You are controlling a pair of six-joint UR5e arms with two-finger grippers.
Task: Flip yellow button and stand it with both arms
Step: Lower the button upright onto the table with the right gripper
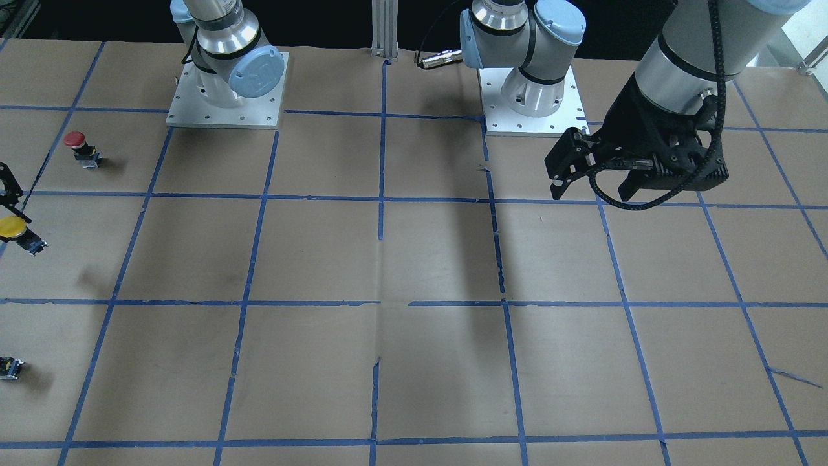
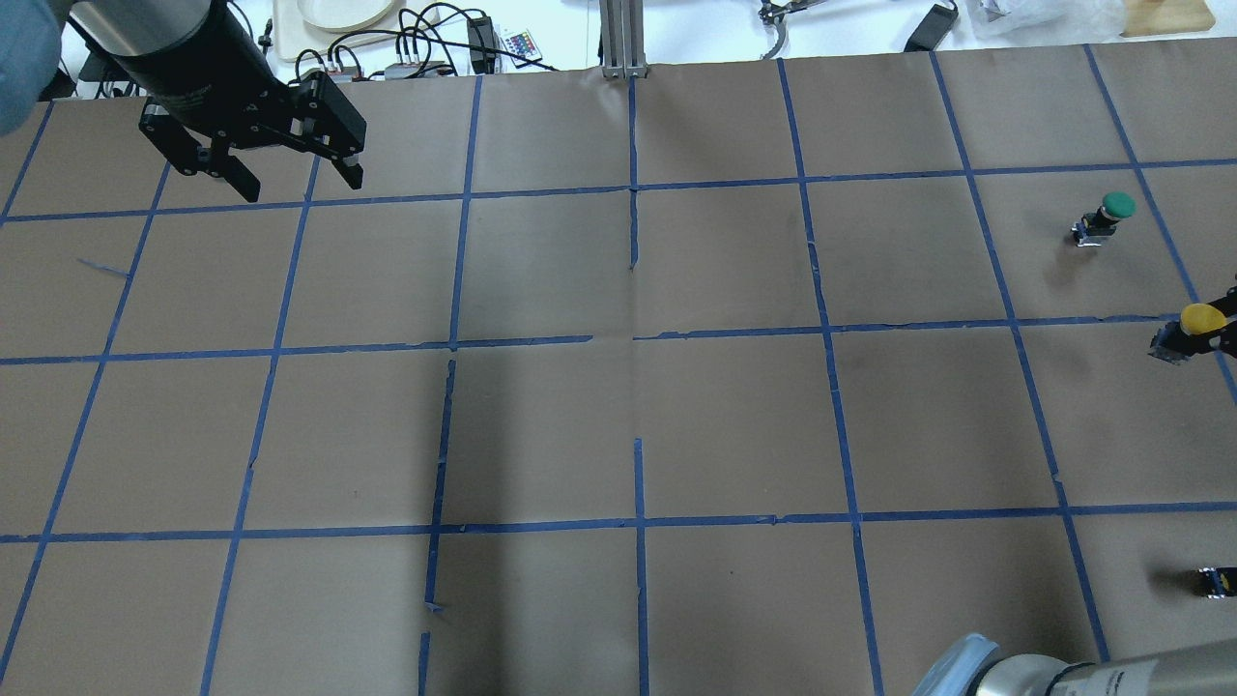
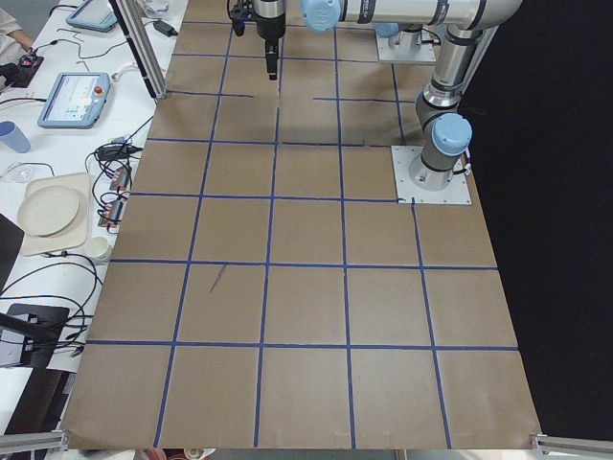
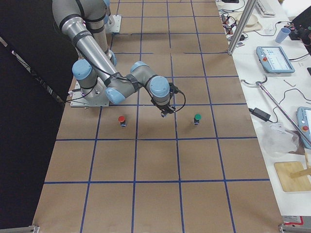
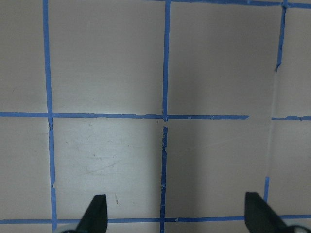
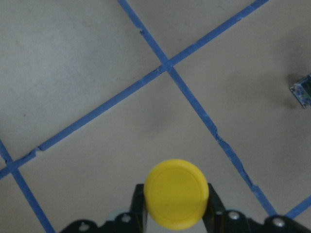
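Note:
The yellow button [image 6: 177, 194] is held in my right gripper [image 6: 176, 216], its round yellow cap towards the wrist camera and a black finger on each side of its body. It shows at the left edge of the front-facing view [image 1: 13, 228] and at the right edge of the overhead view [image 2: 1201, 318], above its own shadow on the paper. My right gripper [image 4: 165, 109] hangs between the red and green buttons. My left gripper [image 2: 290, 179] is open and empty, high over the far left corner; it also shows in the front-facing view [image 1: 592, 184] and the left wrist view [image 5: 177, 213].
A red-capped button [image 1: 77, 145] and a green-capped button [image 2: 1111, 213] stand upright on the brown paper with blue tape grid. The tiny black block at the overhead view's right edge is the red-capped button's base. Cables and plates lie beyond the far edge.

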